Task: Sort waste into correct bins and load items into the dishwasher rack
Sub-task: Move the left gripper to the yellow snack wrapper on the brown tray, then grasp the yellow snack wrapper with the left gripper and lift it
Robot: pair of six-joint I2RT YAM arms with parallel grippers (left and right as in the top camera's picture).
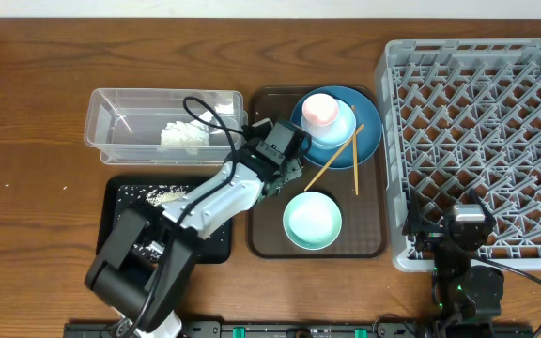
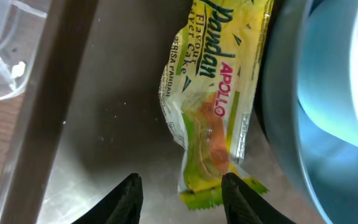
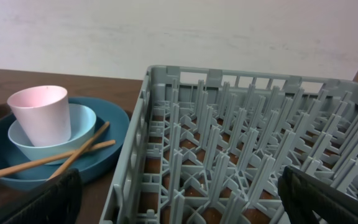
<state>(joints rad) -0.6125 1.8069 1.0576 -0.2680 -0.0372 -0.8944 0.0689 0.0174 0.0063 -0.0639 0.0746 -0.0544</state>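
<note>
While the left gripper [image 2: 182,198] has its two fingers [image 2: 129,196] about half open, they grip nothing. The low end of the snack wrapper [image 2: 213,93] lies between them, close by one finger; I cannot tell if it touches. The wrapper is yellow and green, crinkled, with pink letters. It lies flat on the brown tray [image 2: 104,124], just beside the blue plate [image 2: 291,137]. The left arm [image 1: 205,202] reaches up from the near edge, across the black tray [image 1: 120,202], with the wrist tipped down. The right gripper [image 3: 179,208] has its fingers wide apart, holding nothing, at the near edge of the rack [image 3: 241,124].
</note>
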